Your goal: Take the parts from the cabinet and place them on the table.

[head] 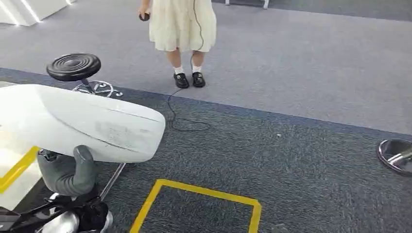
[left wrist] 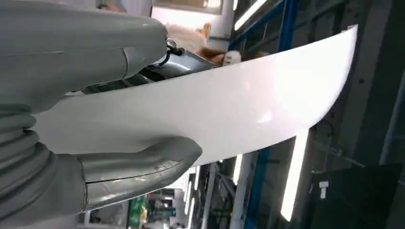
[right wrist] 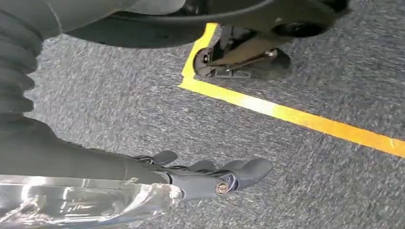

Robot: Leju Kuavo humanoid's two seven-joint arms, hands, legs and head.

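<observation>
Left hand (head: 68, 172): grips white curved panel (head: 82, 124), thumb under its edge | Panel: held level above grey carpet (head: 291, 165), beside yellow floor marking (head: 194, 191) | Right hand (right wrist: 210, 179): holds nothing, fingers straight, over carpet near yellow marking | Person (head: 182, 29): beyond marking

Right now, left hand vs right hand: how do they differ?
The left hand grips the long curved glossy white panel, its thumb pressed on one face; the right hand holds nothing. The left hand is raised at the panel's height; the right hand hangs low over the grey carpet, beside the yellow tape line. The right hand's fingers lie stretched out and apart. Both are grey.
</observation>
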